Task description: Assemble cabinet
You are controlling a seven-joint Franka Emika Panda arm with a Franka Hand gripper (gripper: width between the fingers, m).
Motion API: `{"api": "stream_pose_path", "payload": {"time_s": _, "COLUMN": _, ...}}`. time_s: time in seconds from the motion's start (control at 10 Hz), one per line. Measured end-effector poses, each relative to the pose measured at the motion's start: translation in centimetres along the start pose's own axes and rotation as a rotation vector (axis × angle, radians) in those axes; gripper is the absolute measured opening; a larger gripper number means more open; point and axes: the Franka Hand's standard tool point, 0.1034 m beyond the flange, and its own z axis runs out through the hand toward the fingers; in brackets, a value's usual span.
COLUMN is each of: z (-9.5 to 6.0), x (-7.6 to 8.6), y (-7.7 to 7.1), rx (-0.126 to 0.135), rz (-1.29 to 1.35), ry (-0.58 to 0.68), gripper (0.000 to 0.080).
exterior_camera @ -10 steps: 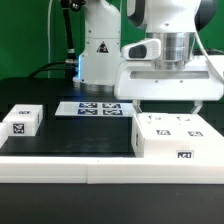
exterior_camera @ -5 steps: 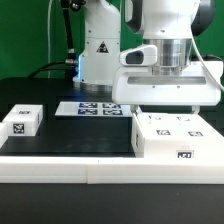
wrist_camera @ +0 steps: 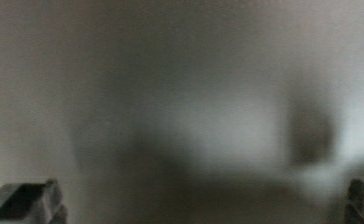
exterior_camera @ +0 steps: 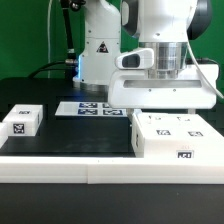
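Note:
The cabinet [exterior_camera: 170, 137], a large white box with marker tags on its top and front, stands at the exterior view's right on the black mat. My gripper [exterior_camera: 163, 107] is just behind it, with the wide white hand a little higher than its top. In the wrist view the gripper [wrist_camera: 197, 205] shows only two dark fingertips [wrist_camera: 26, 201] at the far edges, spread wide. Between them is a blurred grey-white surface, very close, probably part of the cabinet. I see nothing clamped between the fingers.
A small white tagged block [exterior_camera: 20, 121] lies at the exterior view's left. The marker board [exterior_camera: 92, 108] lies behind the mat's middle, in front of the robot's base [exterior_camera: 98, 50]. A white table edge [exterior_camera: 100, 170] runs along the front.
The hand has come lower and shifted slightly toward the exterior view's left, behind the cabinet. The cabinet and the small block have not moved.

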Motion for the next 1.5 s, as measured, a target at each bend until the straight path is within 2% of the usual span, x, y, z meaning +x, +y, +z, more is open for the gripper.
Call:
{"api": "stream_pose_path", "payload": {"time_s": 0.7, "z": 0.15, "x": 0.49, "y": -0.07, "rx": 0.002, "rz": -0.017, "ry": 0.014, "gripper": 0.0797}}
{"api": "stream_pose_path", "payload": {"time_s": 0.8, "z": 0.15, "x": 0.53, "y": -0.12, "rx": 0.003, "rz": -0.018, "ry": 0.016, "gripper": 0.0662}}
{"api": "stream_pose_path", "payload": {"time_s": 0.9, "z": 0.15, "x": 0.53, "y": -0.12, "rx": 0.003, "rz": -0.019, "ry": 0.016, "gripper": 0.0662}}
{"api": "stream_pose_path", "payload": {"time_s": 1.1, "z": 0.16, "x": 0.5, "y": -0.17, "rx": 0.003, "rz": -0.022, "ry": 0.016, "gripper": 0.0387}}
{"api": "stream_pose_path", "payload": {"time_s": 1.2, "z": 0.16, "x": 0.48, "y": -0.17, "rx": 0.003, "rz": -0.022, "ry": 0.016, "gripper": 0.0213}}
{"api": "stream_pose_path", "payload": {"time_s": 1.5, "z": 0.24, "x": 0.3, "y": -0.17, "rx": 0.002, "rz": -0.025, "ry": 0.012, "gripper": 0.0178}}
